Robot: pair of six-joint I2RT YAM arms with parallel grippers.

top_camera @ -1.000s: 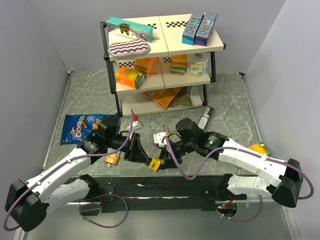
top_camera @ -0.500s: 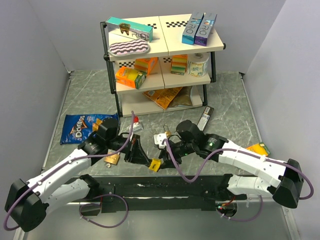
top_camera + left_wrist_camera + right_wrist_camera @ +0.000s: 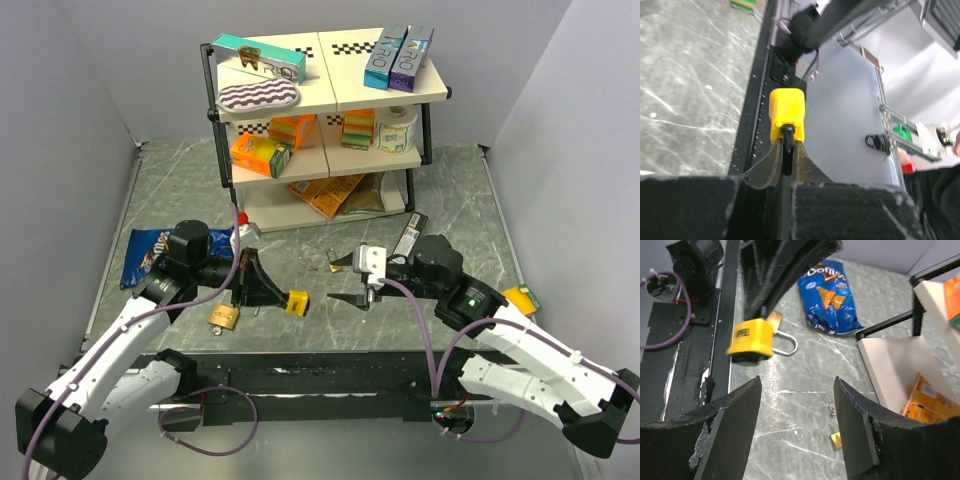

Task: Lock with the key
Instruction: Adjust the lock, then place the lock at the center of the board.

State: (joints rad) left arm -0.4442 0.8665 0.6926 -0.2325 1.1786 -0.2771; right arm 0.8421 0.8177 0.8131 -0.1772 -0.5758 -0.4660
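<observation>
- Left gripper (image 3: 785, 154) is clenched on the yellow padlock (image 3: 786, 112) by its dark shackle, with the body just beyond its fingertips.
- Right gripper (image 3: 342, 281) is released, empty and well apart.
- Risk: the thin pinch could let the padlock swivel or slip under key pressure.

A shelf unit (image 3: 325, 120) stands at the back middle of the worktop (image 3: 450, 190). A snack bag (image 3: 140, 255) lies to its front left, near the left wall. The left hand (image 3: 262, 290) sits before the shelf's left post with a padlock (image 3: 296, 301) at its tip. The right hand (image 3: 345, 280) faces it from the right, with a gap between them. A second padlock (image 3: 225, 318) lies on the worktop just in front of the left hand. Small loose pieces (image 3: 325, 265) lie between the shelf and the hands, and a small box (image 3: 520, 297) lies near the right wall
</observation>
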